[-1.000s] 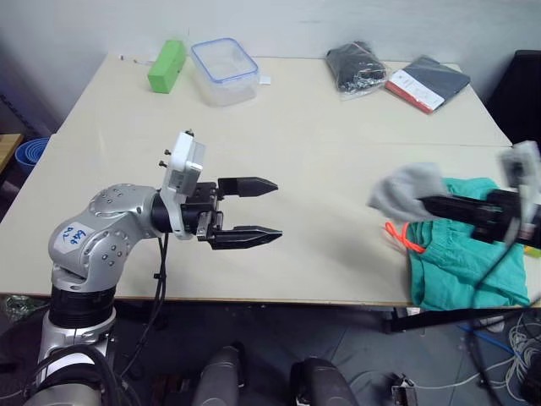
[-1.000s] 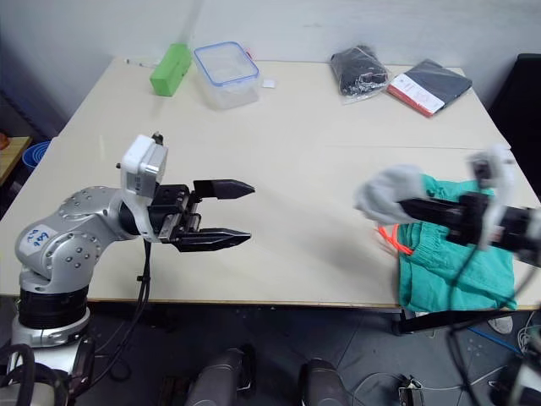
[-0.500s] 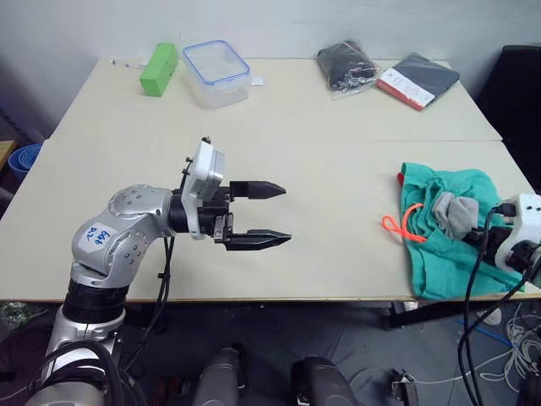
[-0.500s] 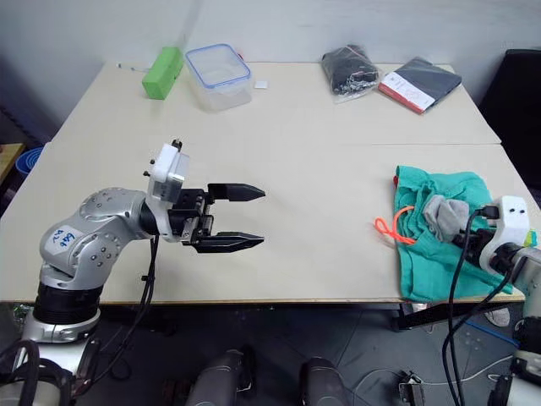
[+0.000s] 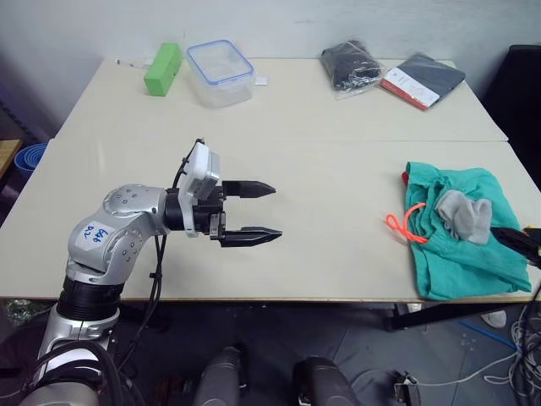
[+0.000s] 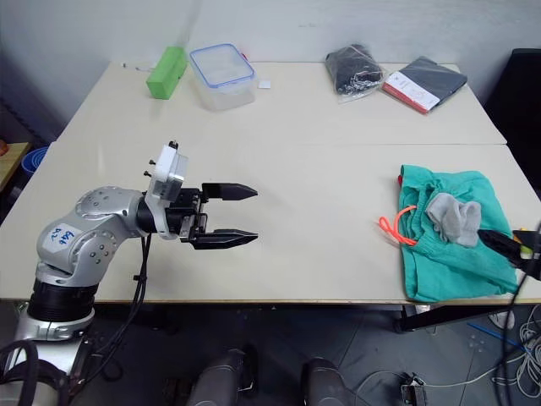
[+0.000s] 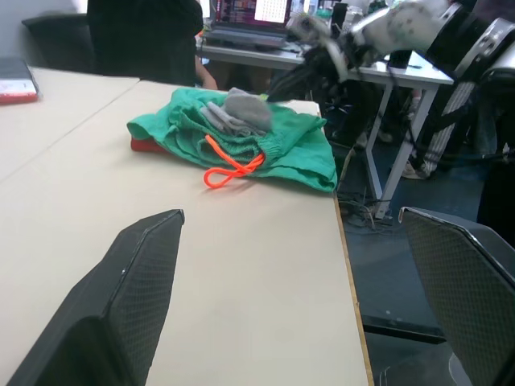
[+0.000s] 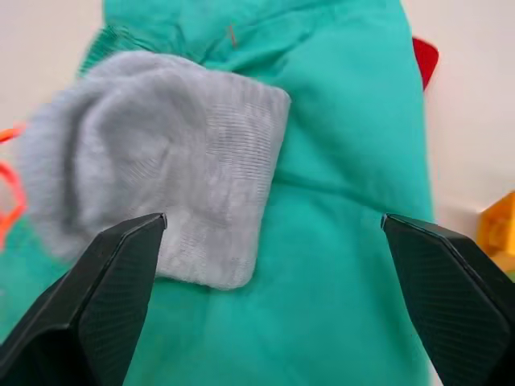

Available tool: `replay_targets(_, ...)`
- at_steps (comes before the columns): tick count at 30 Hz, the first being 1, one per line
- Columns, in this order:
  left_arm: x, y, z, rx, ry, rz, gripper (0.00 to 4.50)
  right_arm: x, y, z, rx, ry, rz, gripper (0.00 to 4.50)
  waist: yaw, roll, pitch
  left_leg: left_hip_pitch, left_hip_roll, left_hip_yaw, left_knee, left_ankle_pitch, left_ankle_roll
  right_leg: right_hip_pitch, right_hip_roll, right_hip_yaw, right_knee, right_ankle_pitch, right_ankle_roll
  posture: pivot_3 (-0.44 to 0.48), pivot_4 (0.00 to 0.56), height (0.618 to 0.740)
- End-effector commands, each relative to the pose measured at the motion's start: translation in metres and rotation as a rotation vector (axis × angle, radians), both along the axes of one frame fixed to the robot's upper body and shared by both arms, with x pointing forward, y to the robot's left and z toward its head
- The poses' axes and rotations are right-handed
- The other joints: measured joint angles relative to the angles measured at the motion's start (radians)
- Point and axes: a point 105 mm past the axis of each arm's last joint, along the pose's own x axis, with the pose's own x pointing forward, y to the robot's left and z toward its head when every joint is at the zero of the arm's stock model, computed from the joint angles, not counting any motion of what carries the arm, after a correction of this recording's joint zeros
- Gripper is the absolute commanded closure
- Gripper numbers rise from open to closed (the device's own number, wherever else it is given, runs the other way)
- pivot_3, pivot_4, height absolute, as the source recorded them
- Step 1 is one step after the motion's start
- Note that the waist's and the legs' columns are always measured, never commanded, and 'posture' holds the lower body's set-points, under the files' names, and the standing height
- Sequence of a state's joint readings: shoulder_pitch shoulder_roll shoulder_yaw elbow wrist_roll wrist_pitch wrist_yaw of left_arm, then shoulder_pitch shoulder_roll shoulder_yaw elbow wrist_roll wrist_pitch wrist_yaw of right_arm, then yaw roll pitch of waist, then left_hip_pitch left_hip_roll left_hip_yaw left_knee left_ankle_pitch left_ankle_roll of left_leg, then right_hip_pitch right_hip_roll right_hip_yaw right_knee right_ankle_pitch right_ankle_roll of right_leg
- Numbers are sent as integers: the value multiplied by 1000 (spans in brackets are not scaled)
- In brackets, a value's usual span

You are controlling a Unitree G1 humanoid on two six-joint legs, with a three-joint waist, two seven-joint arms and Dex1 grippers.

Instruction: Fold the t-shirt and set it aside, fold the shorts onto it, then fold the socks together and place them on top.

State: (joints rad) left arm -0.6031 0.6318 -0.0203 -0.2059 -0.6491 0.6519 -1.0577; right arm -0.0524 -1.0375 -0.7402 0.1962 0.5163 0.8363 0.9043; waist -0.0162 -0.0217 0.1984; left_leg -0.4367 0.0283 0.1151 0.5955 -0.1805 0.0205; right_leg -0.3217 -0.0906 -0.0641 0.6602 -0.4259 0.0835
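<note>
Tabletop (image 5: 338, 169): socks (image 5: 465, 215) on shorts (image 5: 461, 245) beside right hand (image 5: 517, 240) (fingers spread).

L arm bent at elbow, lower left of head view, forearm level, left gripper (image 5: 258, 211) mid-frame, pointing right, fingers (image 5: 254, 188) spread wide, holding nothing, right gripper (image 6: 507, 245) at right edge, fingers apart in R wrist view, nothing between

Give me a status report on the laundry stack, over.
Both end effectors open and empty: left end effector mid-table, right end effector beside the stack. Socks rest on shorts, t-shirt beneath. Nothing obstructing.
</note>
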Motion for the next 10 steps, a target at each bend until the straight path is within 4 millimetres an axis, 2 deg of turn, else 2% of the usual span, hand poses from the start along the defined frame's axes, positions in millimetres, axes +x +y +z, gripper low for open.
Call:
replay_targets(1,1,13,6,11,-7,9,0,-19,0,36,-34,-27,106,83,-2,0,0,0,0,0,0,0,0,0,0,0,0,0,0,0,150,740)
replay_targets(6,-10,37,9,46,52,-7,0,-58,-1,64,-122,28,303,83,-4,0,1,0,0,1,-1,0,1,0,0,1,-1,0,0,0,150,740)
replay_targets(10,-16,51,13,50,67,6,0,-68,-10,69,-175,53,335,83,-10,0,1,1,0,1,-2,-1,0,1,0,1,-3,0,0,0,150,740)
